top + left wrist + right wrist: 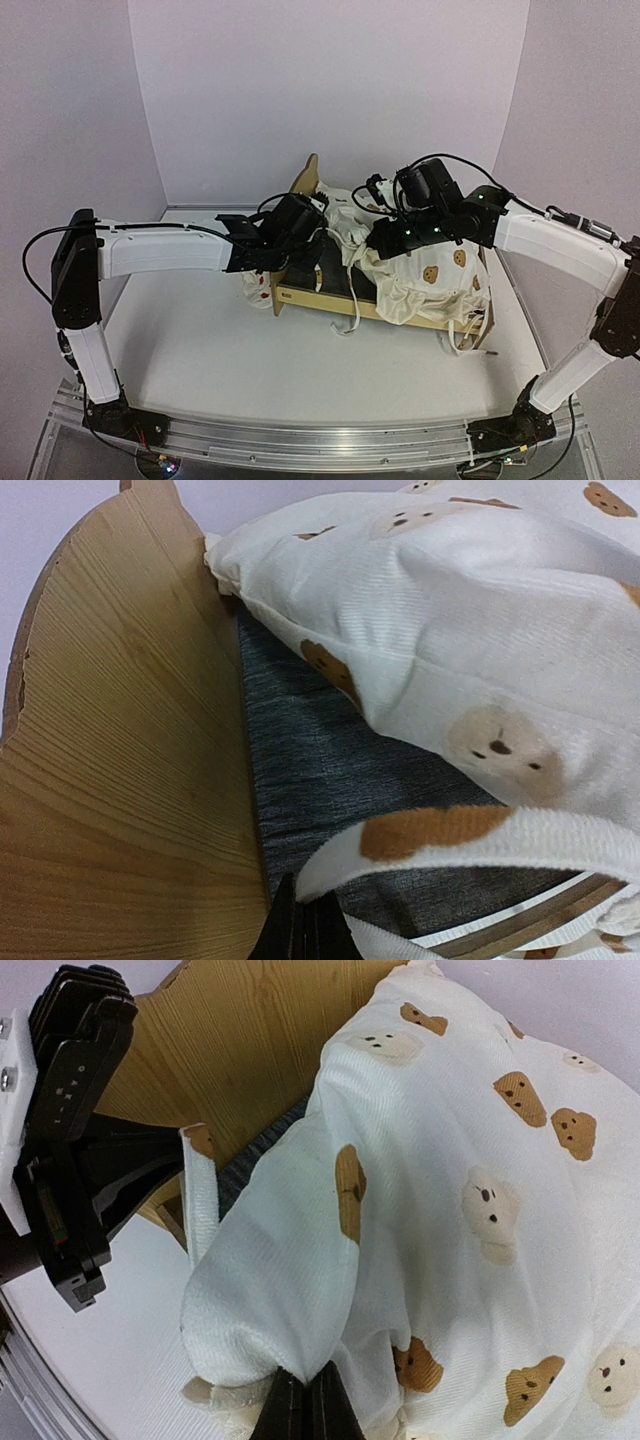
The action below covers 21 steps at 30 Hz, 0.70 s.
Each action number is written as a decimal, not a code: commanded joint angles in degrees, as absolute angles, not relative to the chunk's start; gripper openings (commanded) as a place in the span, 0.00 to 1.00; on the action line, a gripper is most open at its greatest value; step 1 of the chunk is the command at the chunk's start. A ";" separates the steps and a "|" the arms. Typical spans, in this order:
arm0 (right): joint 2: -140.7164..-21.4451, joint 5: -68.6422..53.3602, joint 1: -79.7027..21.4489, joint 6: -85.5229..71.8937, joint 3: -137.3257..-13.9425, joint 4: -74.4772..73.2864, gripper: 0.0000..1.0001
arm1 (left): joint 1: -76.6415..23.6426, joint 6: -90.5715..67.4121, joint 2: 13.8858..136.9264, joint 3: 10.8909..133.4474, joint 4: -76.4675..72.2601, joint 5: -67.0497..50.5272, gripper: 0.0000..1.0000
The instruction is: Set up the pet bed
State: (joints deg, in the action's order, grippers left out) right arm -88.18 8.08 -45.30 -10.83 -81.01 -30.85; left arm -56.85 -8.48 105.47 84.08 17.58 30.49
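White table point(200, 380) carries the pet bed point(296, 293) directly beneath both grippers; left gripper point(300, 932), jaws pressed together, sits just right of the headboard point(120, 740); right gripper point(305, 1405) pinches a cushion point(450, 1160) fold; the bed's long axis runs from the headboard toward the right arm.

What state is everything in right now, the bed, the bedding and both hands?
pet bed: upright on the table, partly covered.
cushion: crumpled, half over the bed.
small pillow: on table, outside bed.
left hand: shut on the cushion's tie.
right hand: shut on bunched cushion fabric.
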 commanded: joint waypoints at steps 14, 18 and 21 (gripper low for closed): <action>-89.36 9.21 -45.07 -11.26 -83.90 -29.96 0.00 | -55.46 -7.90 107.05 90.96 15.10 28.65 0.00; -88.87 10.21 -45.03 -10.92 -84.29 -29.97 0.00 | -55.53 -7.45 106.68 94.13 16.34 27.13 0.00; -88.57 10.83 -45.04 -10.67 -84.35 -29.97 0.00 | -55.55 -7.31 105.89 94.31 16.54 26.20 0.00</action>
